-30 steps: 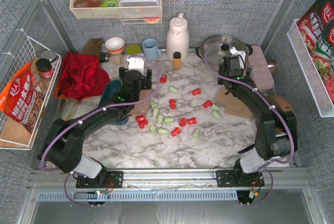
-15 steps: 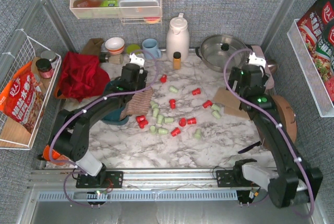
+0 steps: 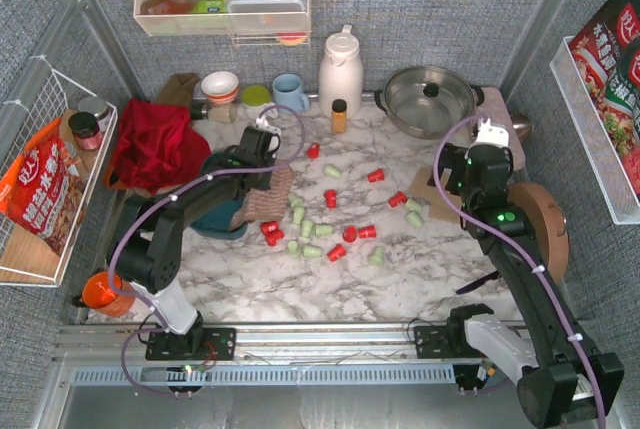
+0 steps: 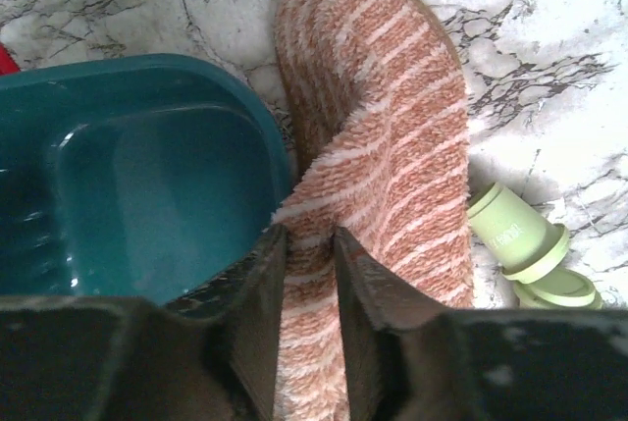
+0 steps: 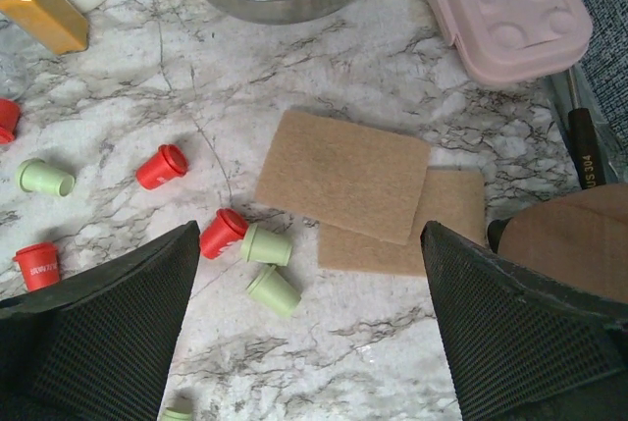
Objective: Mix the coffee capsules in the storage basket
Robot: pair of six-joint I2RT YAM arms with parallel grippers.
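Left wrist: left end effector point(image 4: 306, 239) tight on striped cloth point(image 4: 383, 127), storage basket point(image 4: 147, 66) alongside.

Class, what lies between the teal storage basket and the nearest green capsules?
A fuzzy orange-and-white striped cloth lies between the storage basket and the green capsules; the left wrist view shows it clearest.

Left wrist view: storage basket point(image 4: 137, 185) cut off at left edge; lower end of striped cloth point(image 4: 392, 166) hidden between fingers of left gripper point(image 4: 306, 241). Top view: left arm point(image 3: 200, 197) covers much of the basket.
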